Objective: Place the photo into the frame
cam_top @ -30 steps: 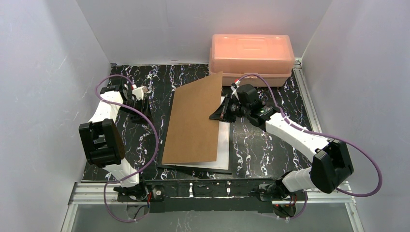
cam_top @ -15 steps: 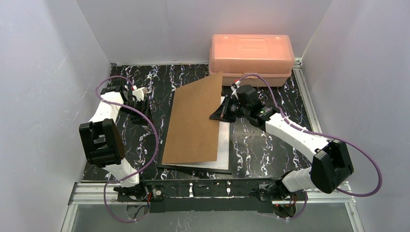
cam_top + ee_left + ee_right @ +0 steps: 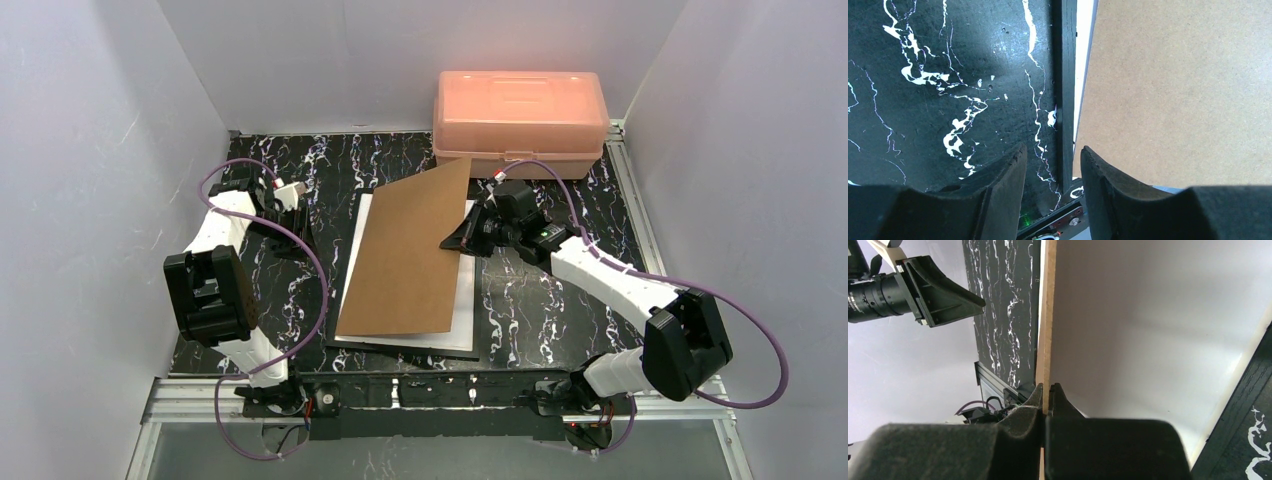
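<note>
The black frame (image 3: pixel 402 347) lies flat mid-table, and the photo (image 3: pixel 466 300) rests in it with its plain white back up. A brown backing board (image 3: pixel 405 255) slants above both. My right gripper (image 3: pixel 458 240) is shut on the board's right edge. In the right wrist view the gripper (image 3: pixel 1046 390) pinches the thin board edge (image 3: pixel 1048 315), with the white photo (image 3: pixel 1148 330) and a frame rail (image 3: pixel 1243 415) beneath. My left gripper (image 3: pixel 303 232) hovers left of the frame, open and empty. Between its fingertips (image 3: pixel 1050 155) runs the frame's left rail (image 3: pixel 1066 90), beside a white photo strip (image 3: pixel 1083 60).
A pink plastic box (image 3: pixel 520 110) stands at the back right, just behind the board's far corner. White walls close in the left, back and right sides. The black marble tabletop (image 3: pixel 540 310) shows on both sides of the frame. Metal rails run along the near edge.
The right gripper has shifted the board to the right and lowered it. A white strip of the photo now shows along the board's left edge. The left arm has barely moved.
</note>
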### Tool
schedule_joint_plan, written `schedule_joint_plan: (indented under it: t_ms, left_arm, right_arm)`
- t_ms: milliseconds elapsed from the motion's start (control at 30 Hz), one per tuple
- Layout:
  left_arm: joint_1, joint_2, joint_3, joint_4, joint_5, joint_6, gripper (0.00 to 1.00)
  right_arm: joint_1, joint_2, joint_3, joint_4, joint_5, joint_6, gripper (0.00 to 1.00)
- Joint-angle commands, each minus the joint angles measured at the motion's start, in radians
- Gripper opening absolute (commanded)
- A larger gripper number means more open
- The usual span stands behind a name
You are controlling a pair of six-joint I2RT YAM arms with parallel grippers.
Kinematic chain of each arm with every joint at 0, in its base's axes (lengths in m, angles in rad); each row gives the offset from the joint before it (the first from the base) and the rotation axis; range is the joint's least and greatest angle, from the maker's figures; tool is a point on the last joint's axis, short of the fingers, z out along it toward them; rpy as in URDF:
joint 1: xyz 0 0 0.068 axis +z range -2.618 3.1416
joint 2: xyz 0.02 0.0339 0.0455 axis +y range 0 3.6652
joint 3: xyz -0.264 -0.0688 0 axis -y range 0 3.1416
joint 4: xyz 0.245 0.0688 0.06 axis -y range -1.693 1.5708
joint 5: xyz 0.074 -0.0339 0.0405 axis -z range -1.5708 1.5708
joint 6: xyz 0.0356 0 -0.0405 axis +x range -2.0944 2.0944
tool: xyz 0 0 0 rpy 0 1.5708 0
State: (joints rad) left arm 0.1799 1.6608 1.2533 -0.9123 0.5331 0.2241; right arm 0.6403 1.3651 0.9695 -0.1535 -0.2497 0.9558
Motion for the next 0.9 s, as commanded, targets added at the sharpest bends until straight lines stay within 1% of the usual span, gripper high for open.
schedule_joint_plan:
  t_ms: [0, 333, 867]
  left_arm:
    - [0.004, -0.041, -0.006, -0.013, 0.03, 0.001, 0.42]
    - [0.004, -0.046, -0.005, -0.011, 0.032, 0.001, 0.41]
    - [0.004, -0.044, -0.007, -0.012, 0.032, 0.004, 0.41]
  right_arm:
    - [-0.002, -0.023, 0.0, 0.052, 0.066, -0.055, 0.01]
    - [-0.02, 0.052, 0.076, 0.023, 0.012, -0.121, 0.01]
    - [-0.077, 0.118, 0.108, -0.007, -0.1, -0.172, 0.01]
